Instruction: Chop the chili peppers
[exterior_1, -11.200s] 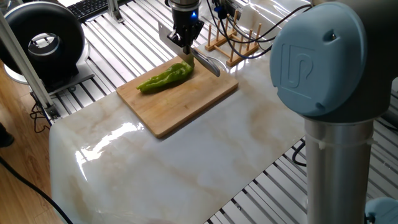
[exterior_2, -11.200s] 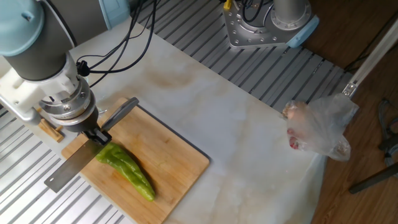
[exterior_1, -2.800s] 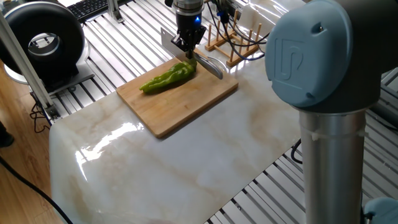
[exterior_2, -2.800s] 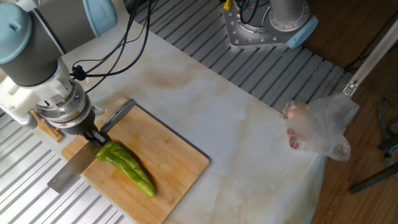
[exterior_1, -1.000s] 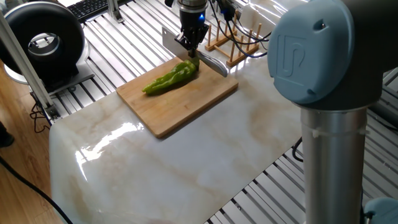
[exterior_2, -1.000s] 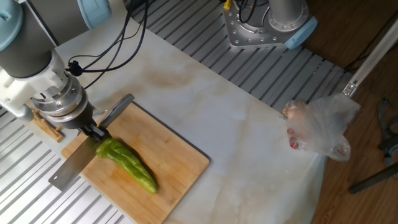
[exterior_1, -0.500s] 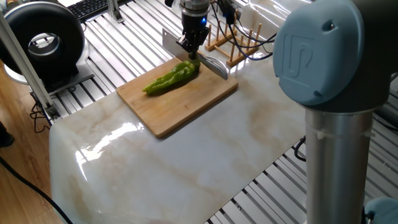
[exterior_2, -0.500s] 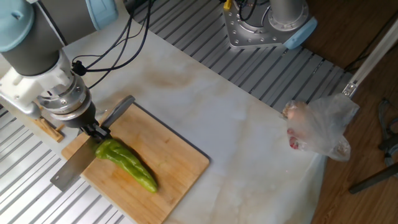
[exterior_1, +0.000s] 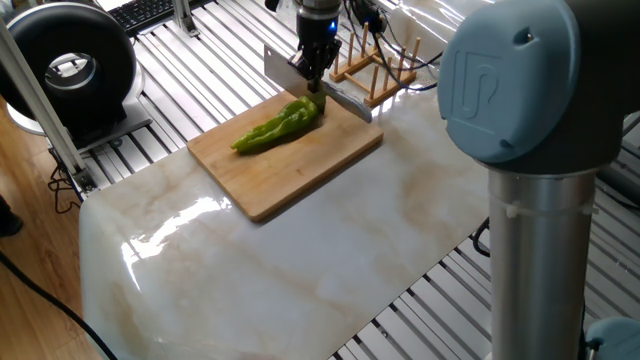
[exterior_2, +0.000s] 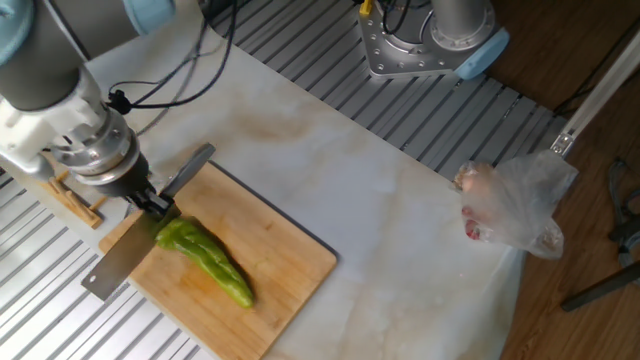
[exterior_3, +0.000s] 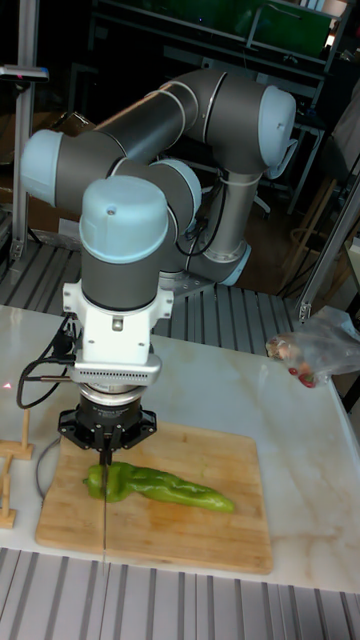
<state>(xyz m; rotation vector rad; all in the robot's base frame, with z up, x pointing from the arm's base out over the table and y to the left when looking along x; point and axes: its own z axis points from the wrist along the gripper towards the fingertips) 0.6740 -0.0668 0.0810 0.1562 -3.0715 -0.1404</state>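
Gripper (exterior_2: 150, 203) clamps a knife (exterior_2: 125, 255) whose blade seems to touch the pepper (exterior_2: 205, 260) near the board's (exterior_2: 290, 265) far corner; unrestrained, the pepper could roll aside.

A white marble-patterned tabletop (exterior_1: 300, 260) is carrying a wooden cutting board (exterior_1: 290, 165). A clear plastic bag (exterior_2: 515, 205) is sitting well apart from the board, at the tabletop's edge.

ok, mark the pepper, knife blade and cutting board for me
pepper (exterior_1: 275, 127): one fixed view, middle of its wrinkled body.
knife blade (exterior_2: 122, 264): the other fixed view, flat of the blade, left of the pepper.
cutting board (exterior_3: 208, 537): tall fixed view, bare wood below the pepper's tip.
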